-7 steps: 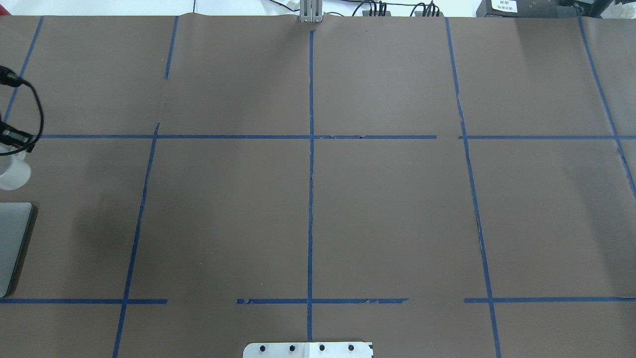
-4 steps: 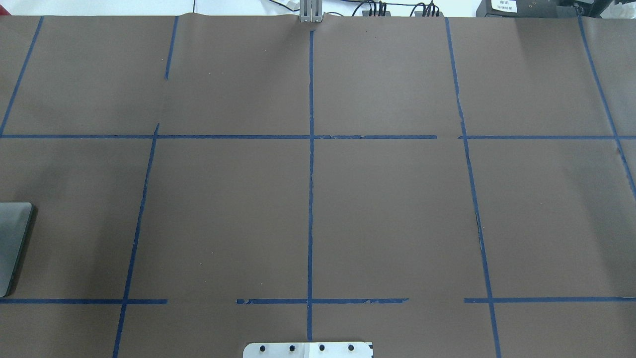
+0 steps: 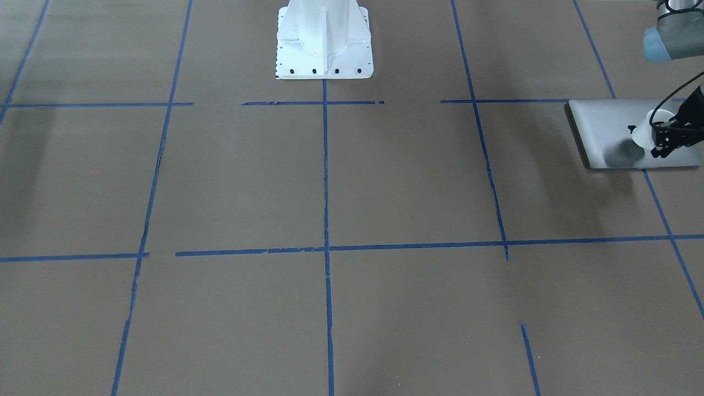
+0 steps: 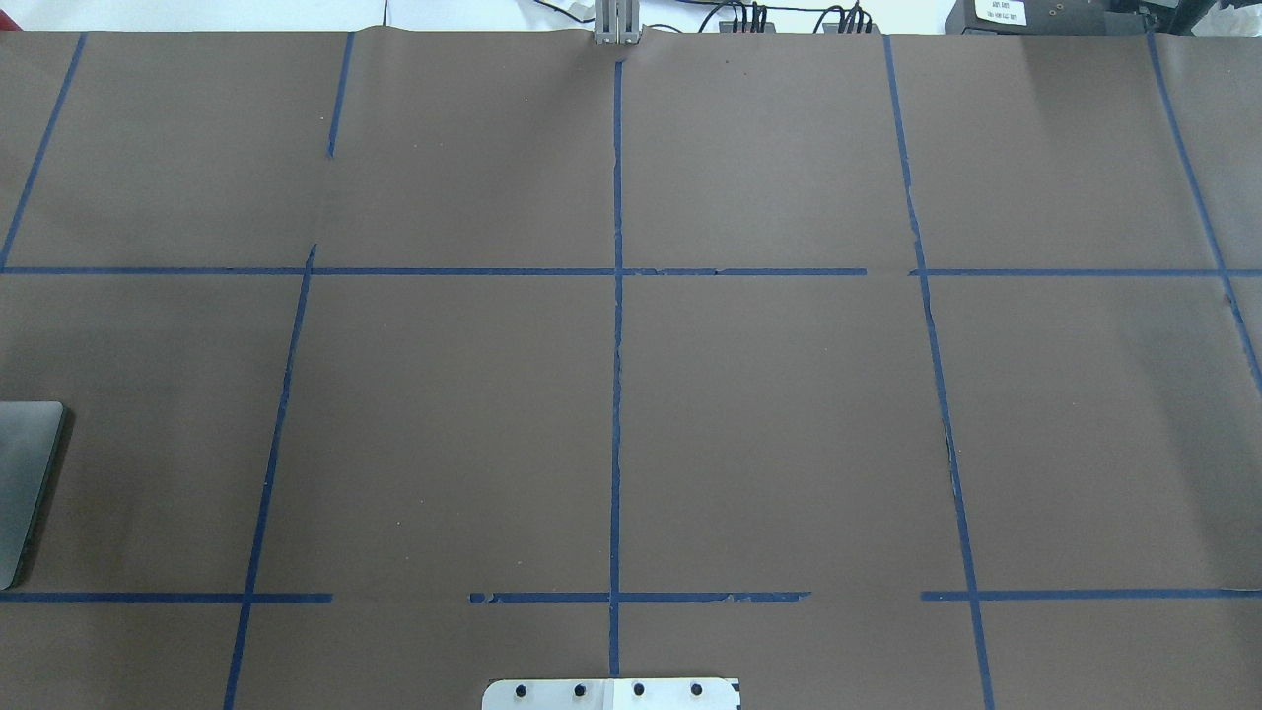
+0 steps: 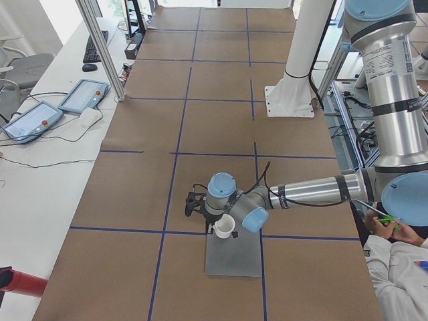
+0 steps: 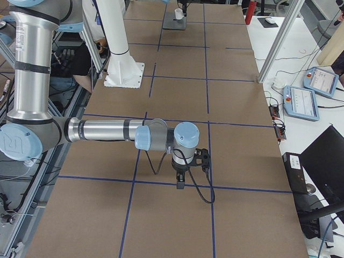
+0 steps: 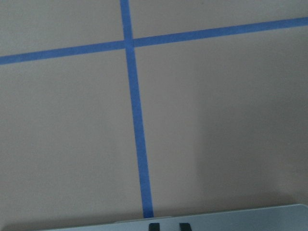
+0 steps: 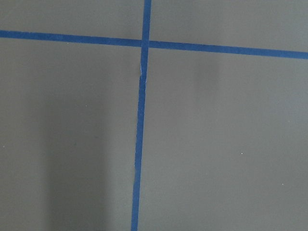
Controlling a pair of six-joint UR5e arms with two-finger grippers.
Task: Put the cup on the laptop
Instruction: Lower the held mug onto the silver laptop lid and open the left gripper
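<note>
The silver-grey laptop (image 3: 605, 124) lies closed at the table's left end; only its corner (image 4: 25, 473) shows in the overhead view. My left gripper (image 3: 660, 144) is shut on the small white cup (image 3: 643, 132) and holds it just above the lid, where it casts a shadow. The exterior left view shows the cup (image 5: 224, 227) over the laptop's (image 5: 234, 257) far edge. My right gripper (image 6: 179, 181) points down at bare table near the right end, and I cannot tell whether it is open or shut.
Brown paper with blue tape lines (image 4: 616, 394) covers the table. The robot's white pedestal (image 3: 324, 38) stands at the table's middle edge. A person (image 5: 394, 234) sits close to the left arm's base.
One second ago my left gripper and the cup showed at the overhead view's left edge, beyond the laptop. They have since moved out of that view, and the laptop's corner has darkened with shadow.
</note>
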